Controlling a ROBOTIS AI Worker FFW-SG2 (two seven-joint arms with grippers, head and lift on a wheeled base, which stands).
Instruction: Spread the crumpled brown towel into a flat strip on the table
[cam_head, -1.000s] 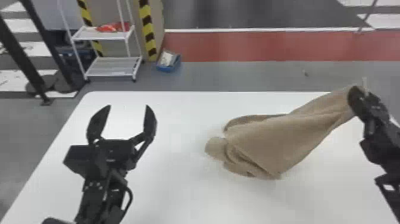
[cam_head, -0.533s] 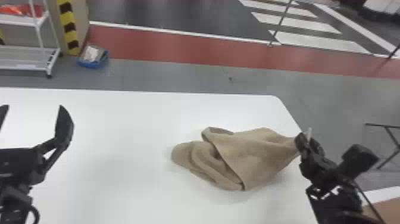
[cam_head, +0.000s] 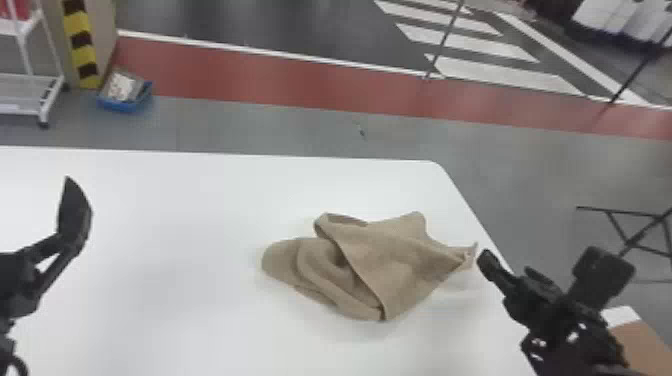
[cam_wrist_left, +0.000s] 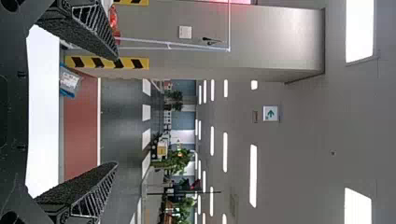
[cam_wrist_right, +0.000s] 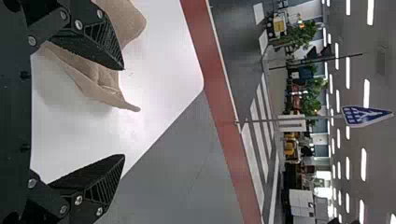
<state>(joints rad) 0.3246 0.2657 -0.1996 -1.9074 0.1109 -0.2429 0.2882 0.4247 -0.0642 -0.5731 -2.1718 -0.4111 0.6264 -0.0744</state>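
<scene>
The brown towel (cam_head: 395, 265) lies bunched on the right part of the white table (cam_head: 175, 240), folded over itself, one corner pointing right. Just beyond that corner, by the table's right edge, is my right gripper (cam_head: 492, 265). In the right wrist view my right gripper (cam_wrist_right: 124, 112) is open, with the towel's tip (cam_wrist_right: 126, 105) between its spread fingers but touched by neither. At the head view's left edge stands one finger of my left gripper (cam_head: 75, 212), away from the towel. The left wrist view has my left gripper (cam_wrist_left: 116, 111) wide open with nothing between its fingers.
The table's rounded far right corner (cam_head: 435, 165) and slanting right edge lie beyond the towel. A brown surface (cam_head: 645, 350) with a white edge is under the right arm. Past the table, a blue bin (cam_head: 125, 97) and a white cart (cam_head: 30, 90) stand on the floor.
The head view has swung right. My right gripper opened and let go of the raised towel end, which dropped onto the table. The left gripper has stayed open.
</scene>
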